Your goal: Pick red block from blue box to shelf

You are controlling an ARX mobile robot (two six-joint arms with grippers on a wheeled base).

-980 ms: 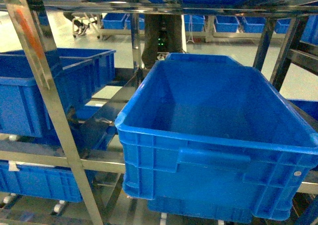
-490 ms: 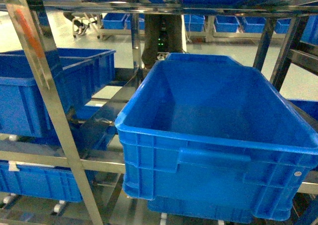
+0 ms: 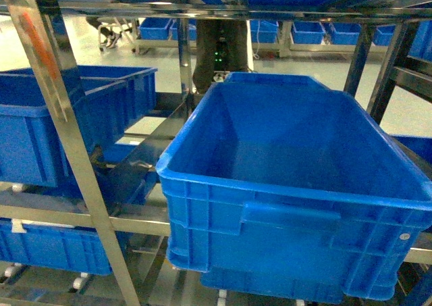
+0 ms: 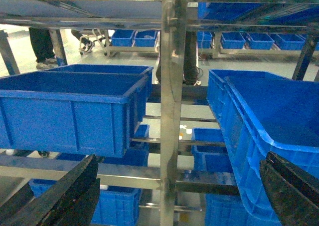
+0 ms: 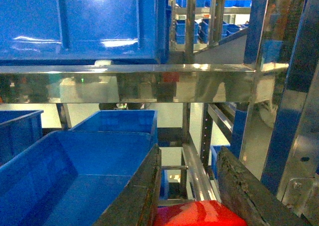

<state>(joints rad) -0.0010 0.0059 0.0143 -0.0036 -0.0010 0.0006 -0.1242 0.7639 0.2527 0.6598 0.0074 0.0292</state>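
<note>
The red block (image 5: 199, 215) shows only in the right wrist view, at the bottom edge. It sits glossy between the two dark fingers of my right gripper (image 5: 188, 152), which is shut on it. The block is held level with the shelf (image 5: 149, 84), beside the right rim of a dark blue crate (image 5: 75, 171). In the left wrist view my left gripper (image 4: 180, 161) stands wide open with nothing in it, facing a steel upright of the shelf (image 4: 172, 86). The blue box is in view. Neither gripper appears in the head view.
A large empty dark blue crate (image 3: 297, 184) fills the shelf tier ahead, tilted slightly forward. More dark blue crates (image 3: 61, 123) sit to the left and on the tier below (image 3: 47, 248). Steel uprights (image 3: 74, 164) and rails cross the front. Another crate (image 5: 79, 21) sits on the tier above.
</note>
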